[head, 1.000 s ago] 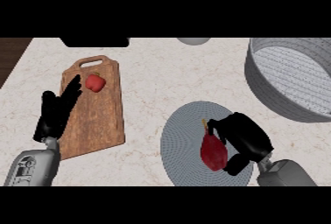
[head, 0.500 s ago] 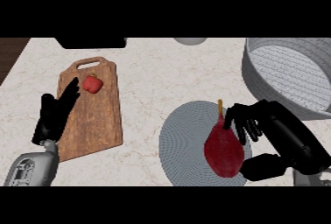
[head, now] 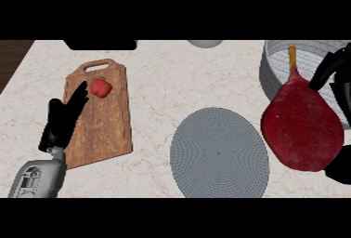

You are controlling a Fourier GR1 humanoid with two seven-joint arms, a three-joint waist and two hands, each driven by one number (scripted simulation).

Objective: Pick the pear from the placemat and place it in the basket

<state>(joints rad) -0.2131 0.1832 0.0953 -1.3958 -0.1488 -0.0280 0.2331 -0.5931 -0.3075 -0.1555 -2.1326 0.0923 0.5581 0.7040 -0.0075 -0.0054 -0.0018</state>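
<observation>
A dark red pear [head: 302, 128] with a yellow stem looms large at the right, lifted off the round grey placemat [head: 218, 153]. My right hand [head: 337, 88] is curled round it from the right, mostly cut off by the view's edge. The pear's stem end overlaps the grey basket [head: 277, 58] at the upper right. My left hand [head: 63, 122] rests open over the wooden board, fingers up, holding nothing.
A wooden cutting board [head: 99, 114] lies at the left with a small red pepper [head: 100, 87] on it. A dark object [head: 100, 44] and a grey rounded object [head: 205, 43] sit at the counter's far edge.
The right hand has lifted the pear off the placemat, up towards the view and rightward towards the basket; the placemat now lies bare. The left hand has not moved.
</observation>
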